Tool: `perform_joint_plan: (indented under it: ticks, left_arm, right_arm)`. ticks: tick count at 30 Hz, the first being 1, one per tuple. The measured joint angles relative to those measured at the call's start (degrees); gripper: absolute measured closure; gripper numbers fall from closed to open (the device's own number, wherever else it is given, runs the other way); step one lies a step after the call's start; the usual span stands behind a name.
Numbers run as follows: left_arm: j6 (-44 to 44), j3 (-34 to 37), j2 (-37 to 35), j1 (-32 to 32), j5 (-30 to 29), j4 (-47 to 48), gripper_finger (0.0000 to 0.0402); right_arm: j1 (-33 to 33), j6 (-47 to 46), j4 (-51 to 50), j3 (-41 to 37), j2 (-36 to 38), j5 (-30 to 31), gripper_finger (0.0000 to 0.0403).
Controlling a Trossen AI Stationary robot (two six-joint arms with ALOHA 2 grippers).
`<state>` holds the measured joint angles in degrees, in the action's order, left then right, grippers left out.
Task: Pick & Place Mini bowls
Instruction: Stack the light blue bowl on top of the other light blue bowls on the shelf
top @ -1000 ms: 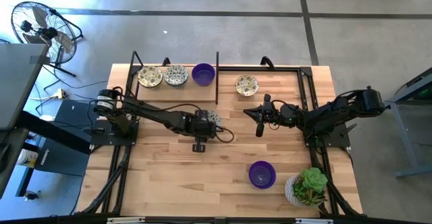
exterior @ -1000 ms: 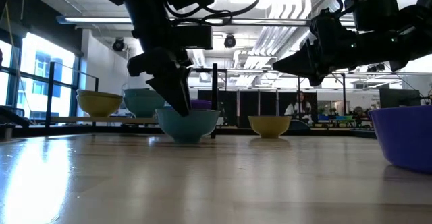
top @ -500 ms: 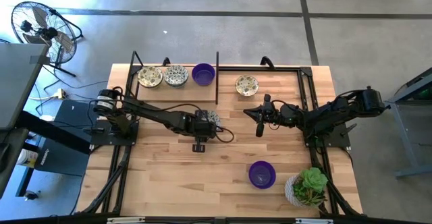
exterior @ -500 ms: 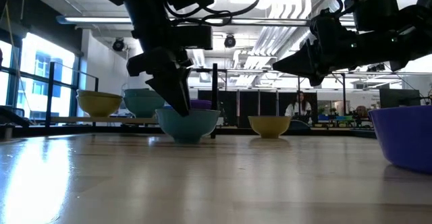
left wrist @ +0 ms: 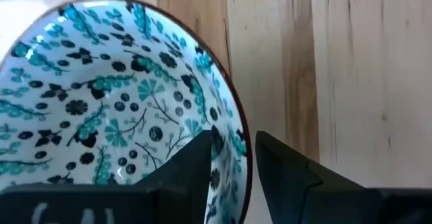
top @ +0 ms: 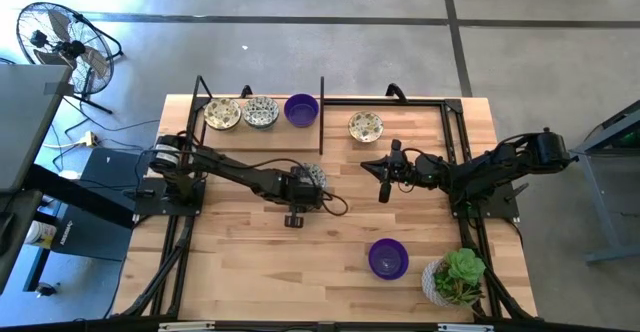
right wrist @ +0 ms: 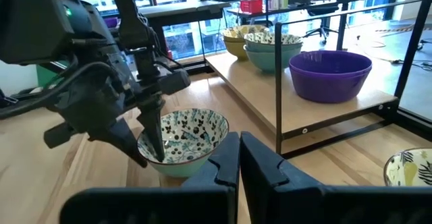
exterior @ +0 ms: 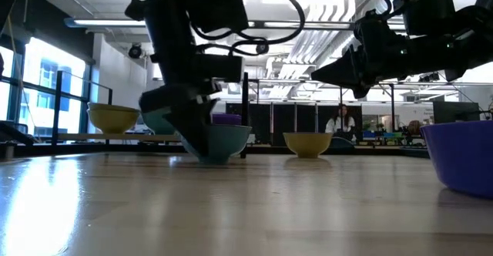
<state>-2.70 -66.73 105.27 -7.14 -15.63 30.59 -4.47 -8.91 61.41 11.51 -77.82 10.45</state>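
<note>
The left tool [left wrist: 229, 158] is straddling the rim of a cream ceramic mini bowl with teal floral pattern [left wrist: 115, 96], one finger inside, one outside, partly closed on the wall; the bowl is sitting on the wooden desk [top: 250, 262] at mid-desk, in front of the raised shelf [top: 262, 137]; the grasp step appears to be in hand; the next move is calling for a firm pinch and a straight lift; the right tool [top: 384, 193] is hanging shut and empty nearby.

Grey concrete floor [top: 300, 32], floor fan [top: 62, 44], ceiling lights [exterior: 323, 9]
</note>
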Motion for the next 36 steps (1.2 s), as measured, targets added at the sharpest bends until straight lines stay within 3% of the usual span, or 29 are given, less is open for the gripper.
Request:
perform_joint_plan:
  ticks: [9,18,22,29,32,36]
  left_arm:
    - [-0.1,0.0,-4.2,0.0,-0.6,2.1,0.0293]
    - [0.4,-0.1,-4.9,0.0,0.3,1.7,0.0344]
    - [1.5,-0.1,-4.7,0.0,0.3,1.7,0.0329]
    - [2.2,-0.1,-4.7,0.0,1.1,2.1,0.0266]
    - [2.1,-0.1,-4.7,0.0,1.3,2.1,0.0267]
    - [2.0,-0.1,-4.7,0.0,1.2,2.1,0.0298]
  right_arm:
    - [0.0,0.0,-0.3,0.0,0.0,0.3,0.0402]
    - [0.0,0.2,-0.7,0.0,0.0,0.3,0.0402]
    - [0.0,0.2,-0.7,0.0,0.0,0.3,0.0401]
    - [0.0,0.2,-0.7,0.0,0.0,0.3,0.0401]
    - [0.0,0.2,-0.7,0.0,0.0,0.3,0.0402]
    - [0.0,0.2,-0.7,0.0,0.0,0.3,0.0401]
